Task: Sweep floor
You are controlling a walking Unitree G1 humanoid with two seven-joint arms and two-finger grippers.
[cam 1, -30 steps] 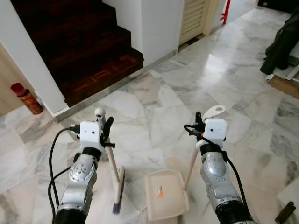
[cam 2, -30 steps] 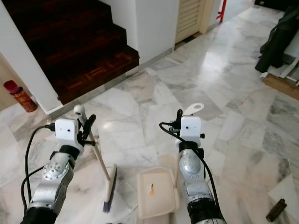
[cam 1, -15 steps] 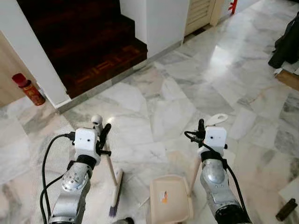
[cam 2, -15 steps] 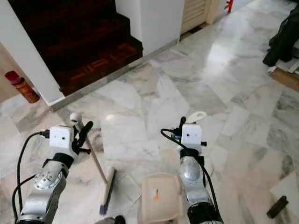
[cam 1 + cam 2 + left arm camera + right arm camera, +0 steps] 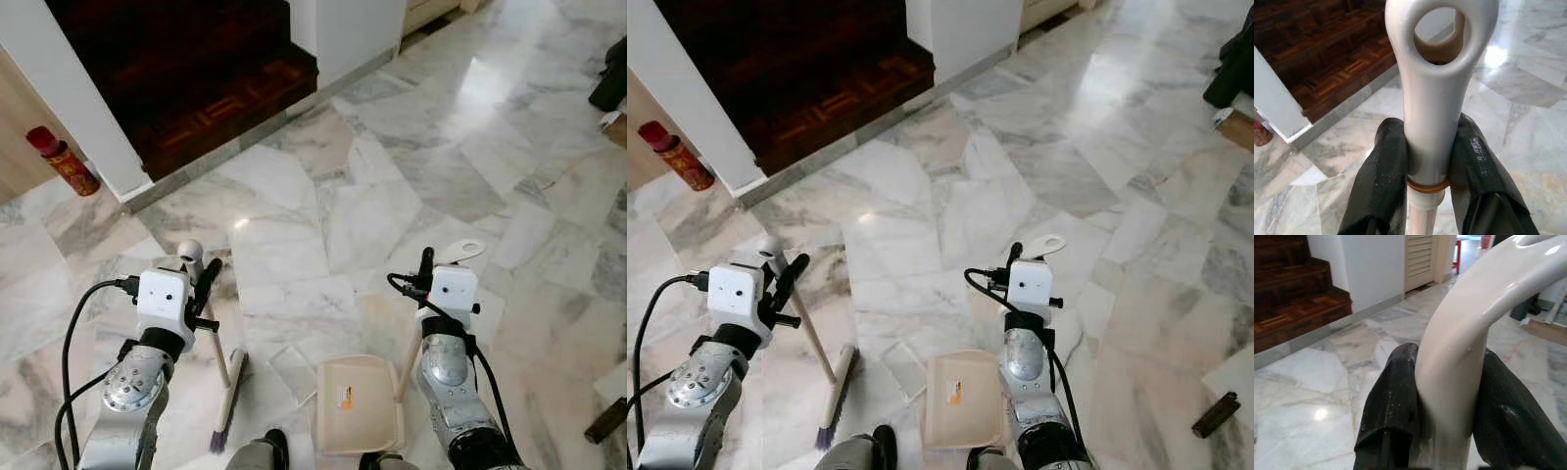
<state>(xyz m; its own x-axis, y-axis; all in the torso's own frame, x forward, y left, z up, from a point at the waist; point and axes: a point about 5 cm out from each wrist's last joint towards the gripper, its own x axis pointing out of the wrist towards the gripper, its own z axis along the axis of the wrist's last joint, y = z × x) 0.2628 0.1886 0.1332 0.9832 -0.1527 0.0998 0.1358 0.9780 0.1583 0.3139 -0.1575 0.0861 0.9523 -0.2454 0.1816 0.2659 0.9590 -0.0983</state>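
While flat on marble, paper (image 5: pixel 293 369) beside dustpan (image 5: pixel 359 403).

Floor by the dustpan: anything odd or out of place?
A flat scrap, like clear plastic or paper, lies loose on the marble between the broom head and the dustpan, not yet swept in. A small dark object also lies at the far right.

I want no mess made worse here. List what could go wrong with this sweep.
1. The paper scrap lies flat on the marble between broom and dustpan; the bristles may slide over it.
2. The right gripper holds the dustpan by its handle top only, so the pan could tilt or lift off the floor.
3. The left gripper clamps the smooth broom handle near its end; it might twist.
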